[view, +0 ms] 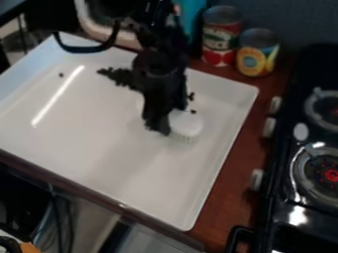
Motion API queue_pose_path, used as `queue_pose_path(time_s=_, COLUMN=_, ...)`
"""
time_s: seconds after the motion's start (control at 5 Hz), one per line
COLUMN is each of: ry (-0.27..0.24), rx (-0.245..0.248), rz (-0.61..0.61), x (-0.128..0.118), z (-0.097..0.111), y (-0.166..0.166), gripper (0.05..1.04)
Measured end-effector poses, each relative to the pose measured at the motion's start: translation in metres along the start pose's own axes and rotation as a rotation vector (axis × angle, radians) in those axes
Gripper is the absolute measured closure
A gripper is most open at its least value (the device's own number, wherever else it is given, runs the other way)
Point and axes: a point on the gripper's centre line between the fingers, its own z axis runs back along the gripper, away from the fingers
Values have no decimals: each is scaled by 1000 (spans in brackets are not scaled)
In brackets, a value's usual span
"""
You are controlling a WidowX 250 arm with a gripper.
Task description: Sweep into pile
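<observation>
Camera view: gripper (160, 129) over the white tray (86, 163), right of its middle, closed on a white brush (186, 122), bristles down. Main cluster of dark bits (120, 77) lies toward the far side, left of the gripper; strays lie near the brush and far left. Two cans (220, 37) stand beyond the tray.

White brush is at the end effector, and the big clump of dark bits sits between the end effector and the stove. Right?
Not quite: in the camera view, the clump of dark bits lies on the side of the end effector away from the stove. The white brush is at the end effector, as you say.
</observation>
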Motion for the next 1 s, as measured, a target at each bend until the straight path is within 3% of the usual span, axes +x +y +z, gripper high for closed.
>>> queue_pose_path(time_s=0.4, ry=-41, rx=4, rz=134, x=6, z=-17, y=-24, gripper=511)
queue_pose_path(time_s=1.0, ry=-77, rx=-40, rz=206, x=22, z=-20, y=-46, gripper=512)
